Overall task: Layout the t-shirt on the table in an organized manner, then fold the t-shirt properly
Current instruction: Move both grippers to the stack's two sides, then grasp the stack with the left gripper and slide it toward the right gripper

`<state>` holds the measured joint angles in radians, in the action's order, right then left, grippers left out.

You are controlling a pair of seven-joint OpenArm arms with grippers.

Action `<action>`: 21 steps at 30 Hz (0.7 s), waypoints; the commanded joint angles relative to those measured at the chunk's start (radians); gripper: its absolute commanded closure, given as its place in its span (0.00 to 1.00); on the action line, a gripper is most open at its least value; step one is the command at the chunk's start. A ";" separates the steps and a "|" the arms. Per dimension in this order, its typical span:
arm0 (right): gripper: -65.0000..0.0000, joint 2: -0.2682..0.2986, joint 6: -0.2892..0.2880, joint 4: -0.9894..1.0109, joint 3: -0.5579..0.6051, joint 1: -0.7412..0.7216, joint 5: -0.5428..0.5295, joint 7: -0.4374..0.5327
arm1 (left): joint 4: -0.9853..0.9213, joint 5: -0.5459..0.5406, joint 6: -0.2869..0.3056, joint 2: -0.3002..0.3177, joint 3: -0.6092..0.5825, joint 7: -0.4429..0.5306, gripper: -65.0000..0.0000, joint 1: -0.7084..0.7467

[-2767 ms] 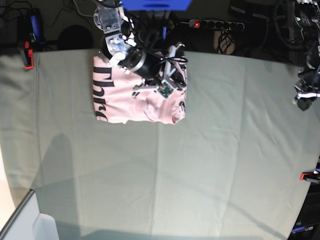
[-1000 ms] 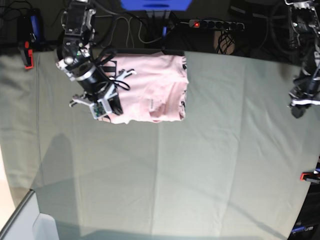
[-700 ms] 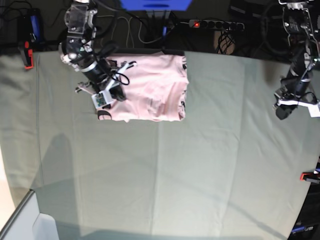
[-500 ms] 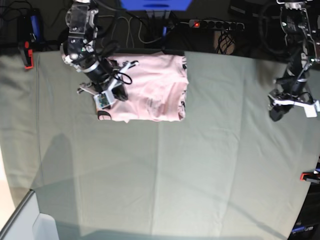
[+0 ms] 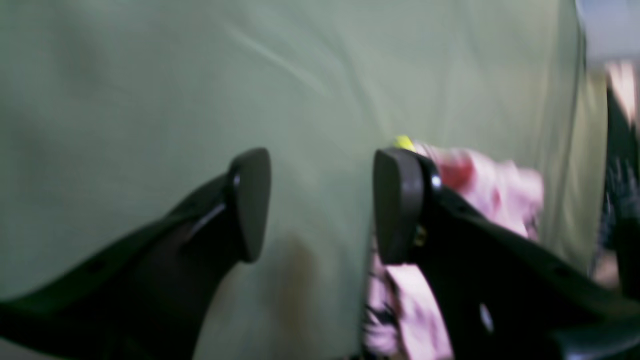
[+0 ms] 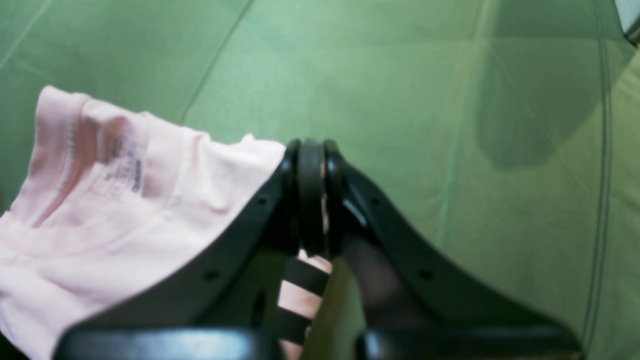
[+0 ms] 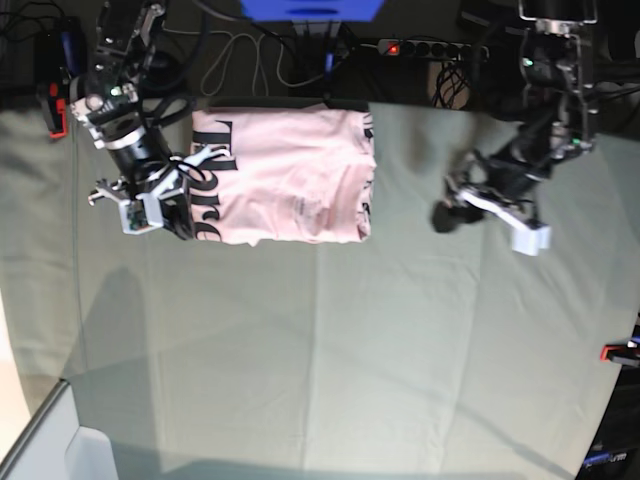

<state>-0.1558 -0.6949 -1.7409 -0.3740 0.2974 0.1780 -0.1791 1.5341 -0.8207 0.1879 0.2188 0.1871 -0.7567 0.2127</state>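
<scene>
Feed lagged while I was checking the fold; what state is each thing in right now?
Pale pink cotton t-shirt with black serif lettering: folded into a rough rectangle, lying flat near the table's far edge.
Right gripper: jaws shut, empty, by the t-shirt's edge.
Left gripper: jaws open, empty, above bare cloth.
Large table under creased grey-green cloth: covered, cloth creased.

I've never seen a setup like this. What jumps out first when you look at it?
The pale pink t-shirt with big black lettering stands out, lying half folded near the far edge of the wide grey-green table. The right gripper hovers by the shirt's lettered edge with its jaws shut. The left gripper hangs open over bare cloth beside the shirt's other side.
</scene>
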 commanded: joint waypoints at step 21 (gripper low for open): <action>1.00 -0.001 -0.003 -0.015 -0.006 0.013 -0.018 0.028 | -0.105 0.105 0.017 0.001 -0.364 0.022 0.50 -0.060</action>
<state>-0.1558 -0.6949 -1.7401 -0.3790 0.3141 0.1780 -0.1799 1.4155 -0.7036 0.1928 0.2188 -0.1787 -0.7441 0.1623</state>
